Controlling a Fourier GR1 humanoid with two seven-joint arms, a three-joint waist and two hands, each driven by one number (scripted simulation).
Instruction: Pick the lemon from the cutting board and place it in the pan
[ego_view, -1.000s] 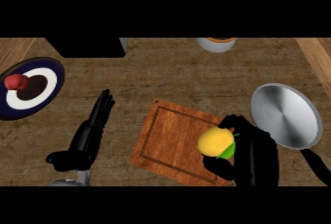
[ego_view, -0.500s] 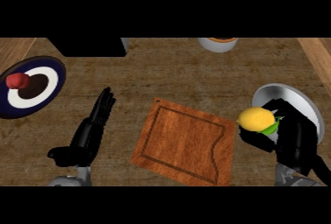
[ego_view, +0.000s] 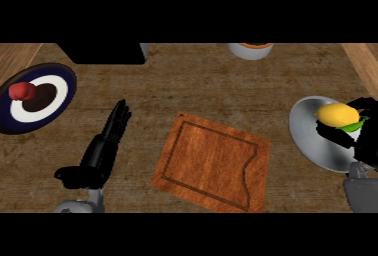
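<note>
The right hand (ego_view: 356, 136) curls around the lemon (ego_view: 337, 114) over the pan (ego_view: 314, 135), near the view's right edge. Left of it lies the bare cutting board (ego_view: 212, 161); the left hand (ego_view: 103, 146) rests beyond with straight fingers.

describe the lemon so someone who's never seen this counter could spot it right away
Start at the wooden cutting board in the middle of the counter, then go right to the grey pan at the edge. The lemon sits over the pan's upper part, held in the black right hand. It is the only bright yellow thing in view, with a green patch below it.
</note>
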